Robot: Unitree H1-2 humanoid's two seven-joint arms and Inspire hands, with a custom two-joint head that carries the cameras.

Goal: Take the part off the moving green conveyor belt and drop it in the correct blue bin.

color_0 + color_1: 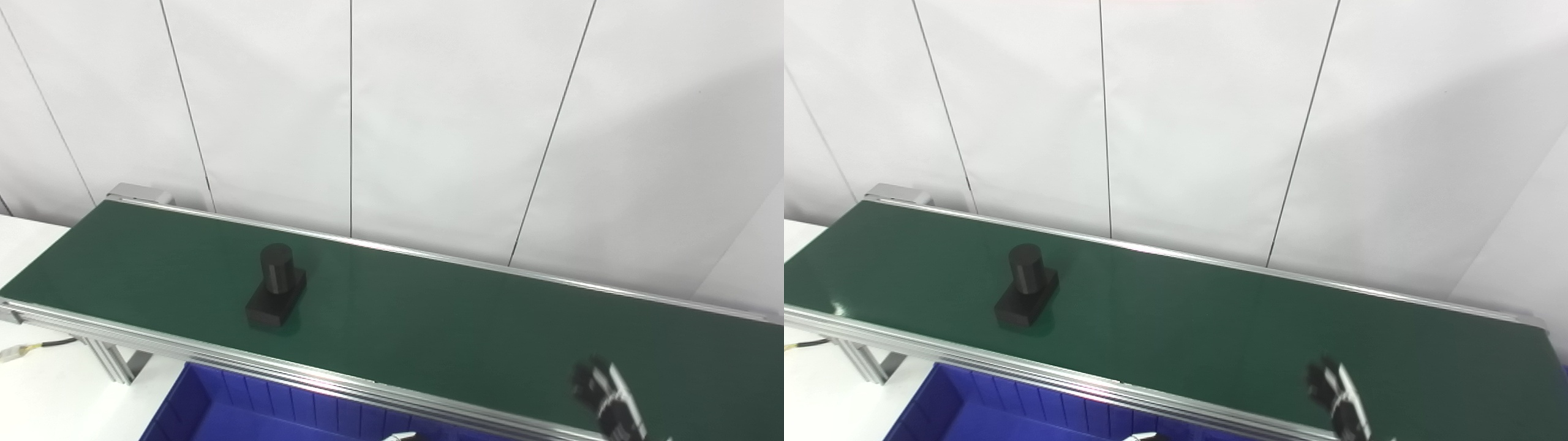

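The part (276, 286) is black, an upright cylinder on a rectangular base. It stands on the green conveyor belt (429, 318), left of the middle; it also shows in the right eye view (1026, 286). My right hand (606, 398) comes up at the bottom right over the belt's near side, far right of the part. Only its black and white fingers show, blurred, stretched upward and holding nothing. A small pale tip (401, 436) at the bottom edge may be my left hand; too little shows to tell its state.
A blue bin (245, 404) with ribbed walls sits below the belt's near aluminium rail (184, 349). A white table with a cable (37, 348) lies at the left. White wall panels stand behind the belt.
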